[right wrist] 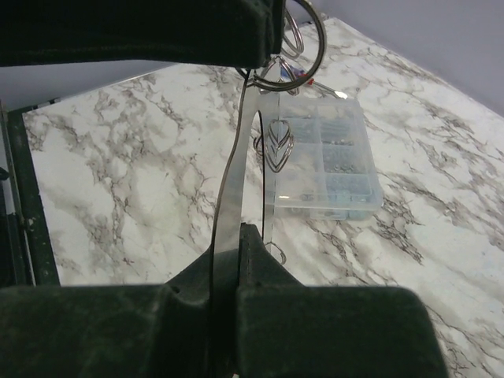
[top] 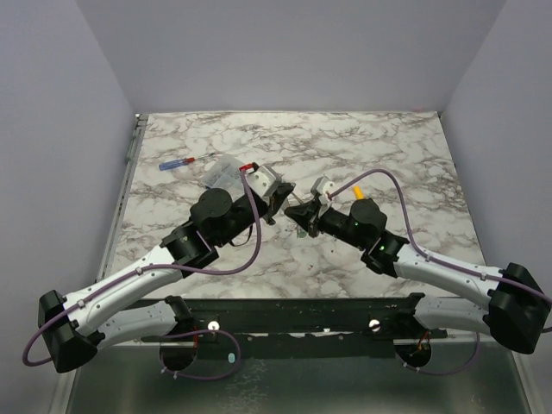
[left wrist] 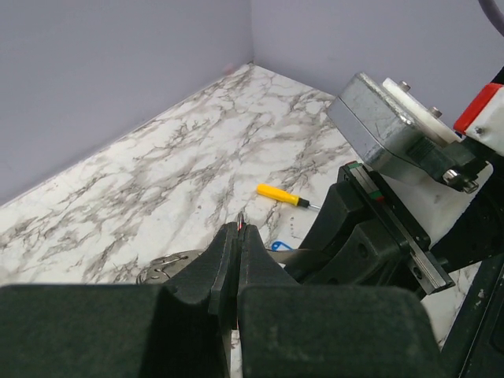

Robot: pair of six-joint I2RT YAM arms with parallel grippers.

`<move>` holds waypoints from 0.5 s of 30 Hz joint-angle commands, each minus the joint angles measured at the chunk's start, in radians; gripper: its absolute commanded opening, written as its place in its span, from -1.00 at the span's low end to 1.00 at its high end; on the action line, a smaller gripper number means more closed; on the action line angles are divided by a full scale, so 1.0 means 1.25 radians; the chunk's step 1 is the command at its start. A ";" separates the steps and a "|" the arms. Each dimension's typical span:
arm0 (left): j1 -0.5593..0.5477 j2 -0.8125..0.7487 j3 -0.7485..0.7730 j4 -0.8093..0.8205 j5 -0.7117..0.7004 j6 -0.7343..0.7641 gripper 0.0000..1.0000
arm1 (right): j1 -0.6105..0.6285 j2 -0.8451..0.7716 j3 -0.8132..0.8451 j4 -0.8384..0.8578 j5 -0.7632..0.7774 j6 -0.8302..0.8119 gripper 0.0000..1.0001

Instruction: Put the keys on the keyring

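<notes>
Marble tabletop. Right gripper clamped on the keyring. We reckon it's light, springy, slick wire, so pinch flat across it. Left gripper jaws together.

Both end effectors clamped, nearly touching

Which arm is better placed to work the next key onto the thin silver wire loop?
Probably the left. The right gripper is shut on the thin silver wire loop, steadying it; the left gripper, shut with a small red tip showing, sits at the loop's far end.
</notes>
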 commanded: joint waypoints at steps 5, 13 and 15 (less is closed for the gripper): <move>0.004 -0.035 -0.021 0.034 -0.058 -0.005 -1.00 | 0.006 -0.019 0.061 -0.050 0.018 0.112 -0.99; 0.003 -0.035 -0.020 0.023 -0.048 0.001 -1.00 | 0.006 -0.037 0.069 -0.066 -0.004 0.117 -0.99; 0.004 -0.031 -0.007 0.009 -0.033 -0.003 -1.00 | 0.006 -0.036 0.064 -0.067 0.004 0.097 -0.99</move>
